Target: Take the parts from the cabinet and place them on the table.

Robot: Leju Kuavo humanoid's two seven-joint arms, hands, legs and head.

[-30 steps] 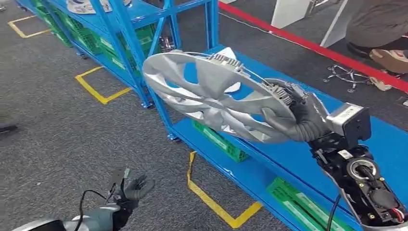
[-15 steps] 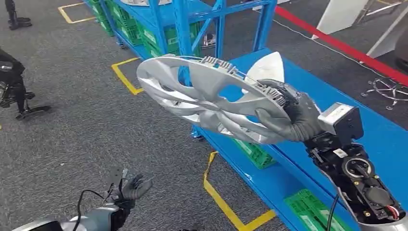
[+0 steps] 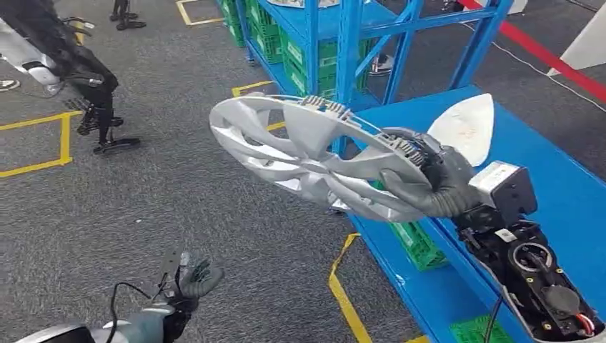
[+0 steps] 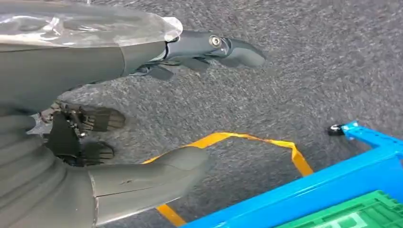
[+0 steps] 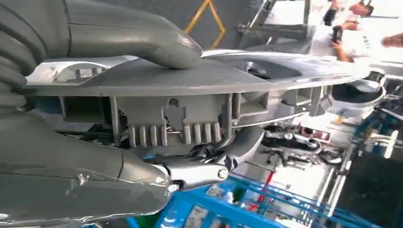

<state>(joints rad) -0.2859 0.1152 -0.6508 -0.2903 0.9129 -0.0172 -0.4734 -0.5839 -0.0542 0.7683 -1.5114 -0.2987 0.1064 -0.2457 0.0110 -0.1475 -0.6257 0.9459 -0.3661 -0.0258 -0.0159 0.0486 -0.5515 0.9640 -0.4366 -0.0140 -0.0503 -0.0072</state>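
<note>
Head view: nearest, the left hand [image 3: 194, 279] hangs low over grey carpet [image 3: 179, 200], fingers apart, holding nothing. Farther out, the right hand [image 3: 436, 182] grips the rim of the silver wheel cover [image 3: 314, 153], carried tilted beside the blue shelf [image 3: 564, 200].

The head view looks forward and down from high over grey carpet [image 3: 179, 214] and blue metal shelving [image 3: 564, 207]. Each of the 2 wrist views sits close behind its own hand; the left one faces that carpet [image 4: 309, 71] and shelving [image 4: 332, 185] too.
</note>
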